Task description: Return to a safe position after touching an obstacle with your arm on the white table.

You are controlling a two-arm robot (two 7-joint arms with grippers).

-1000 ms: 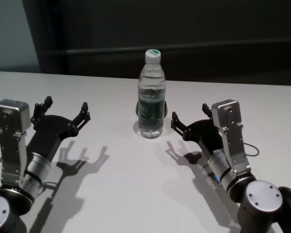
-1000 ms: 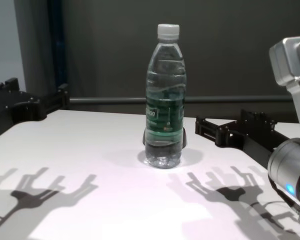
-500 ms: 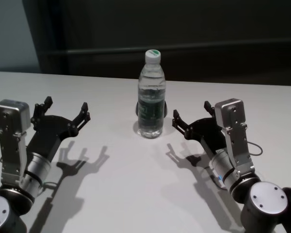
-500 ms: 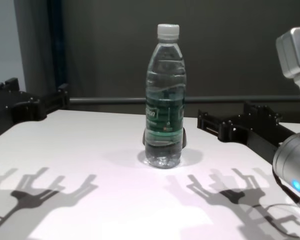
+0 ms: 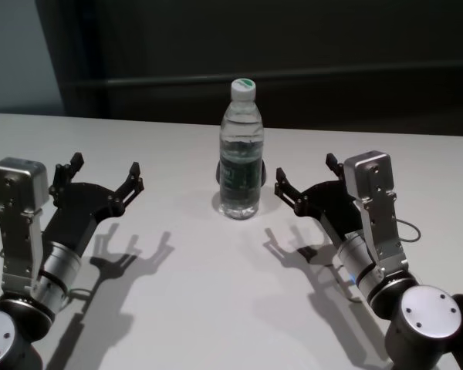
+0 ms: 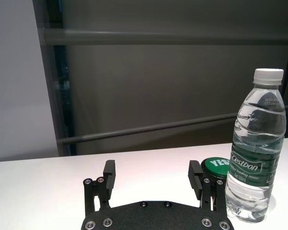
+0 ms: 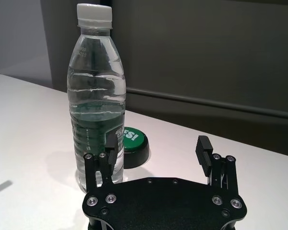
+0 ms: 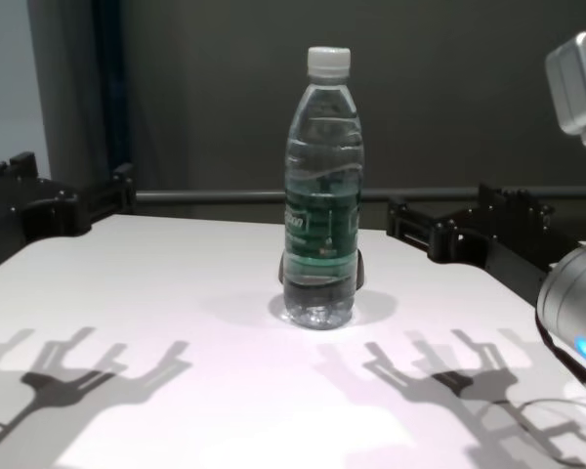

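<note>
The bottle [image 5: 241, 149] stands upright near the middle of the white worktop [image 5: 177, 308], white cap on top and dark green label band around its mid-section. It is partly filled with clear liquid. Directly behind its base sits a low dark round object with a green top [image 7: 132, 145], just beside the bottle; contact between the two cannot be confirmed.

Right tool [image 5: 305, 181] — positioned to the right of the bottle, raised above the worktop, fingers spread apart and pointing toward the far edge. It holds nothing. In the right wrist view one fingertip [image 7: 111, 145] overlaps the bottle's lower body, but the head view shows a clear gap between tool and bottle.

Left tool [image 5: 106, 175] — positioned to the left of the bottle and well apart from it, also raised above the worktop. Its fingers are spread wide and hold nothing.

Both tools cast sharp shadows on the worktop surface in front of them. A dark grey wall with a horizontal rail [image 8: 225, 195] runs behind the far edge.
</note>
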